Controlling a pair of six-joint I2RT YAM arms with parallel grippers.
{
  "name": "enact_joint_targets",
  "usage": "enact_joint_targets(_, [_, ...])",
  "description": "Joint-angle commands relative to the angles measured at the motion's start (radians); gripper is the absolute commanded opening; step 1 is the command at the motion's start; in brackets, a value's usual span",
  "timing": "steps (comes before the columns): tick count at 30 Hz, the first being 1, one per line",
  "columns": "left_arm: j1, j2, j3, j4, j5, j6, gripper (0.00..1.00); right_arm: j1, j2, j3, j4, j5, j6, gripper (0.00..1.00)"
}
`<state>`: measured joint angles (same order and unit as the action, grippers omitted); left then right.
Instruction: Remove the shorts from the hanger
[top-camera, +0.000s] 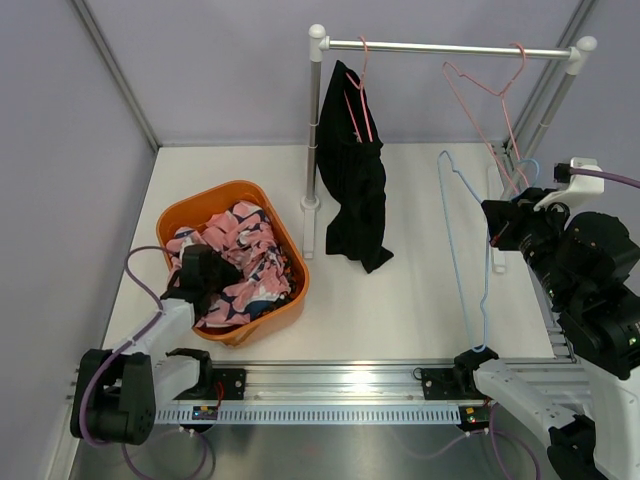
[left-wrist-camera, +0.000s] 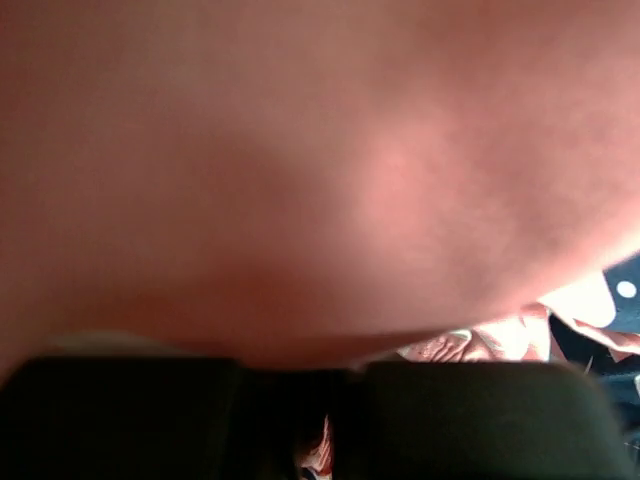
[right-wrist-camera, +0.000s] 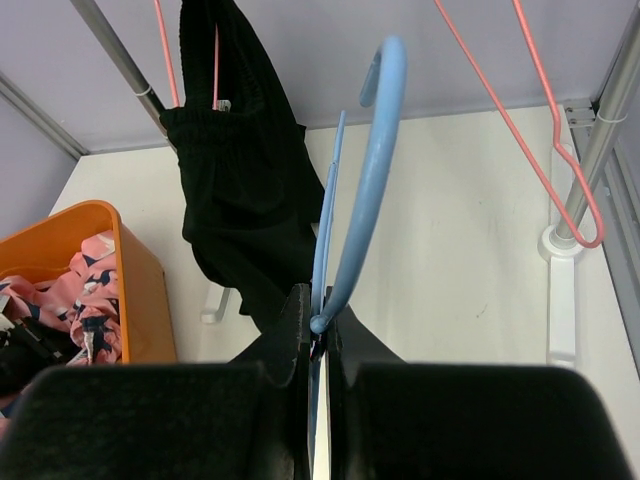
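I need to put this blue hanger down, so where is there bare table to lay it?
Bare table lies between the orange basket and the right-hand rack post, in front of the hanging black shorts. A thinner strip runs behind the rack. The basket is crowded: pink shorts and the left gripper fill it.

Top view: mounted high behind the arm bases, tilted down and forward. Bases at 6 o'clock, table (top-camera: 420, 300) mid-frame, rail (top-camera: 450, 46) at 12, orange basket (top-camera: 200, 195) at 9. Widest and farthest view.

Left wrist view: lens almost against pink cloth (left-wrist-camera: 320, 180), all blur. Left claw (left-wrist-camera: 305, 430) is a dark band at 6. Only a sliver of print at 4.

Right wrist view: high over the table, looking out along the right claw (right-wrist-camera: 315, 335) at 6 toward the back wall. Blue hanger (right-wrist-camera: 365, 180) close, centre.

Shared with the top view: black shorts (right-wrist-camera: 245, 200) at 11, basket wall at 8.
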<state>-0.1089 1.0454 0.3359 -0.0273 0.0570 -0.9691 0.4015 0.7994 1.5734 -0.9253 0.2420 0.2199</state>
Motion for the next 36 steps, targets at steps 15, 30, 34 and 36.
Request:
enact_joint_targets(15, [-0.032,-0.197,0.586,-0.292,0.139,0.357,0.95,0.005,0.084,0.051,0.055,-0.010,-0.031,0.00])
enact_joint_targets(30, [-0.078,-0.413,0.652,-0.488,0.317,0.608,0.98,-0.114,0.486,0.306,0.239,-0.228,-0.271,0.00])
enact_joint_targets(34, [-0.078,-0.502,0.606,-0.563,0.249,0.679,0.99,-0.184,0.595,0.422,0.279,-0.293,-0.292,0.00])
enact_joint_targets(36, [-0.078,-0.557,0.568,-0.582,0.225,0.690,0.99,-0.217,0.647,0.454,0.293,-0.309,-0.297,0.00])
